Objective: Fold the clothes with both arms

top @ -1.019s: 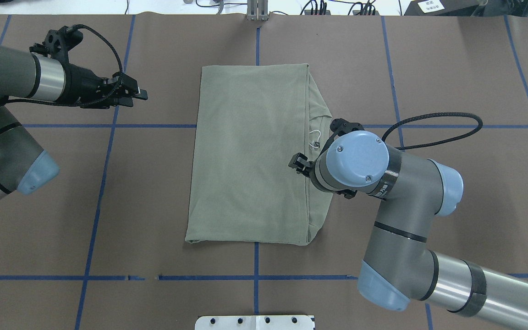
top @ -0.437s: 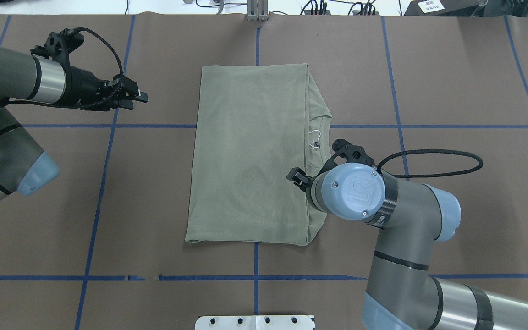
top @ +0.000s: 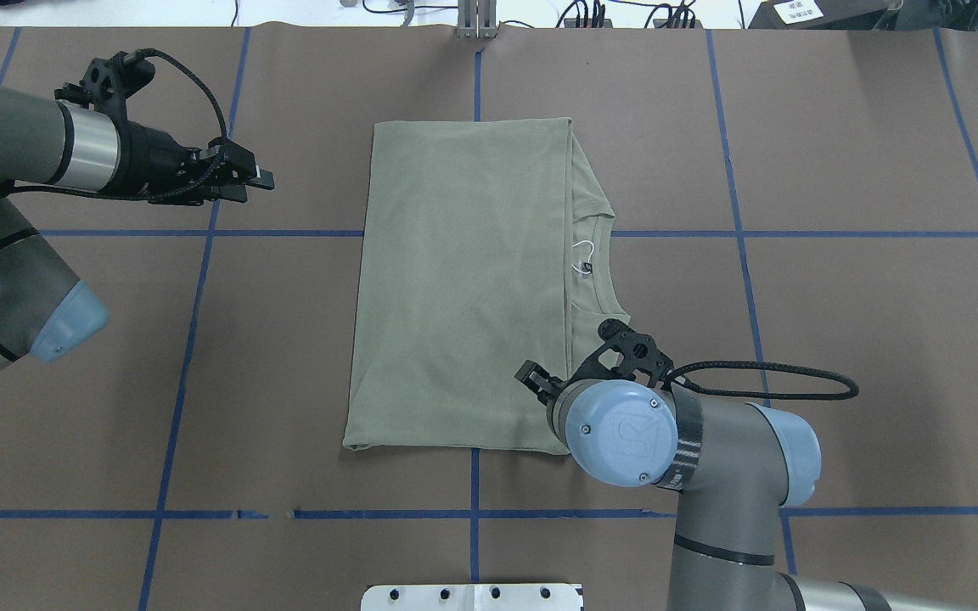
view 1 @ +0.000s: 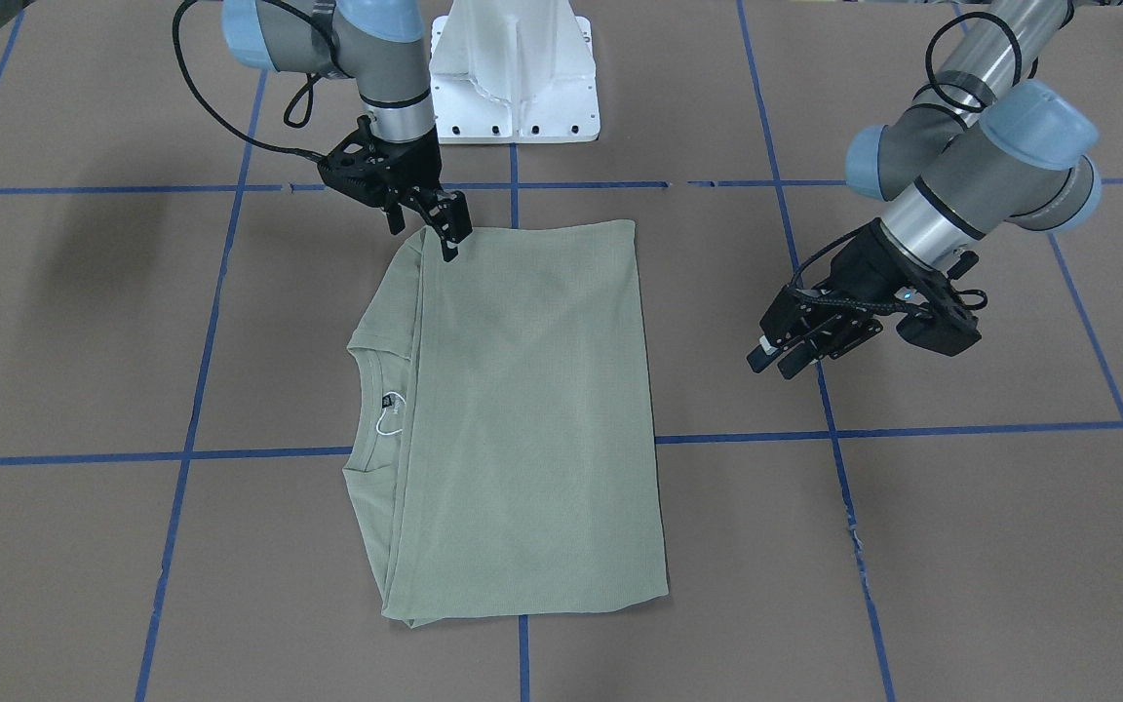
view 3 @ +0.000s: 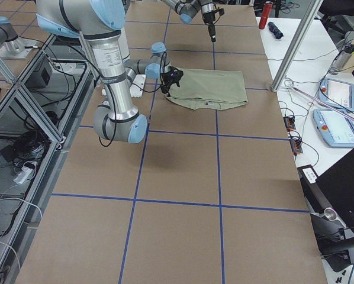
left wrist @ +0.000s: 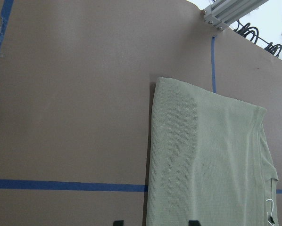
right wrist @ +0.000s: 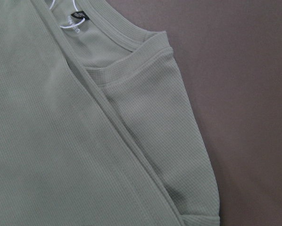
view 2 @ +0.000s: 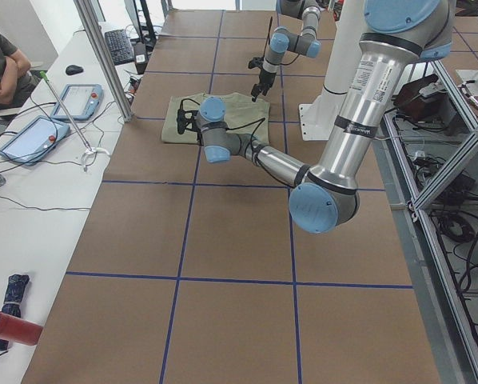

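Shirt, sleeves folded in, lies just before the pedestal base: likely soft, limp, best pinched at corners. Right gripper hovers spread, empty, over its base-side corner; left gripper, likewise parted, hangs farther out.

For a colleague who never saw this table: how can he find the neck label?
On the table, a green shirt lies folded. Its neck opening faces the robot's right. The label there is a small black tag with a white string, the only dark mark on the cloth.
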`<state>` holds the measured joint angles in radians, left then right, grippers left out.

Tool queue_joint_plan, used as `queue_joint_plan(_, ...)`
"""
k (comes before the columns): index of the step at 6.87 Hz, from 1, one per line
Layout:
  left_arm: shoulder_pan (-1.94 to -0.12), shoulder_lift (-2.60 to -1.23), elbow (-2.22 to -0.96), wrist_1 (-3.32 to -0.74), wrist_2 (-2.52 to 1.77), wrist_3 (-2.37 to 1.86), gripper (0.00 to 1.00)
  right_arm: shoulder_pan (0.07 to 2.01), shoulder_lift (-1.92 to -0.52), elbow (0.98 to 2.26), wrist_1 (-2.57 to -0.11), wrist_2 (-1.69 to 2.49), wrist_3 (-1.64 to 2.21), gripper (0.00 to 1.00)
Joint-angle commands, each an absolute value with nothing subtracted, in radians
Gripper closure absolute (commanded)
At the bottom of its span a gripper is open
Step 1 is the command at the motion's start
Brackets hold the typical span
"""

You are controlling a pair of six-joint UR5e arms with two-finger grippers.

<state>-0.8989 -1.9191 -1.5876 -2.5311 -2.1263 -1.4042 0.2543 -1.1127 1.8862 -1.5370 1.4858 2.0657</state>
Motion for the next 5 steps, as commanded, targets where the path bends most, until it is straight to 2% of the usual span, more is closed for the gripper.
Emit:
queue_joint_plan(1,-0.9,-1.913,-1.592,-2.531,-2.128,-1.399,0.45,0.238,-1.117,1.876,-1.539,1.479,2.077,0.0)
queue_joint_plan(4,-0.9,-1.913,-1.594,-2.531,-2.125,-1.396,0.45,0.236,-1.123,1.859,-1.537,1.477,2.06,0.05)
queue_joint_plan(5,-0.899,-1.913,-1.591,-2.533,-2.125,-1.396,0.45,0.239,-1.12,1.858,-1.539,1.477,2.059,0.13)
